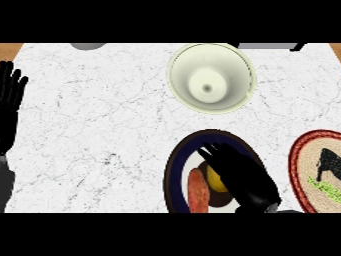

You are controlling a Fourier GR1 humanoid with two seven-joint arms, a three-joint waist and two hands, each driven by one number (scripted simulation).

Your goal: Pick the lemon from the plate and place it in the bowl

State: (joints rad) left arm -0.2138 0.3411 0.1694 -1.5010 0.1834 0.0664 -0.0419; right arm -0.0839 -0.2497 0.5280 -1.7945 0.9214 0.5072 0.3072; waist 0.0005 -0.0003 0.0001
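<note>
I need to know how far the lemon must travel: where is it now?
In the head view the lemon lies on the dark-rimmed plate at lower centre, beside a sausage, under the right hand, below the bowl.

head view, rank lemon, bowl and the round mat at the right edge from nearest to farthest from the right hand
1. lemon: on the plate, beside and partly under the right hand.
2. round mat: right of the hand.
3. bowl: farther up the counter.

- One camera only, set at the robot's head, looking steeply down onto the white marbled desk [99, 130].
- It sits close: the desk fills the frame, wooden strips showing at both upper corners.
- Forearms enter from the lower edge.
</note>
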